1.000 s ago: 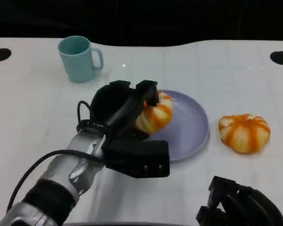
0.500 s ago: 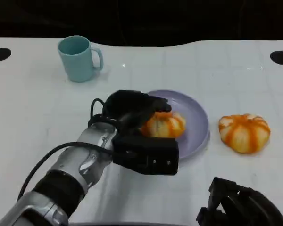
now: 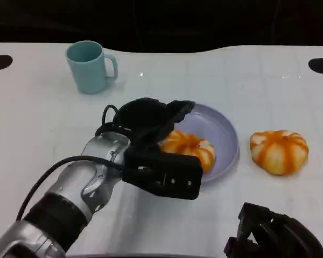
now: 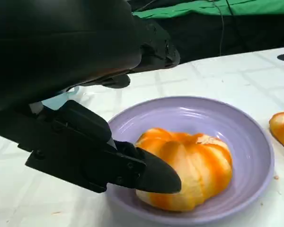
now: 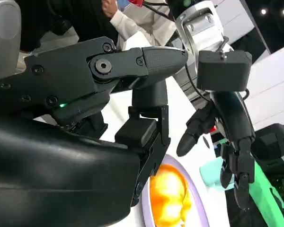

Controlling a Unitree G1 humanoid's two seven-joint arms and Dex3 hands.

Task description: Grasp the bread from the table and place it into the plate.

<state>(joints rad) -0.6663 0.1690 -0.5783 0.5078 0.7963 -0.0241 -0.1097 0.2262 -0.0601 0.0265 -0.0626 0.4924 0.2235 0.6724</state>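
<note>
In the head view the left hand hangs over the near-left rim of the purple plate, which sits mid-desk, toward the right. Its fingers are spread wide and hold nothing. One orange-striped bread lies inside the plate on its near-left part, just beside the fingers and partly behind the black wrist block. A second bread rests on the bare desk just off the plate's right rim, apart from it. A pale blue mug stands upright toward the desk's far-left corner, handle pointing right. The right hand sits low at the near-right edge of the desk, well apart from the plate; whether it is spread or closed I cannot tell here

In the left wrist view one black fingertip reaches just in front of the bread, while other fingers are raised above the plate, so the grasp is released. The second bread peeks in beyond the rim

In the right wrist view the right hand's fingers extend with nothing between them. Beyond them the left hand hangs with fingers drooping apart over the plate and bread. A person's sleeve shows behind
</note>
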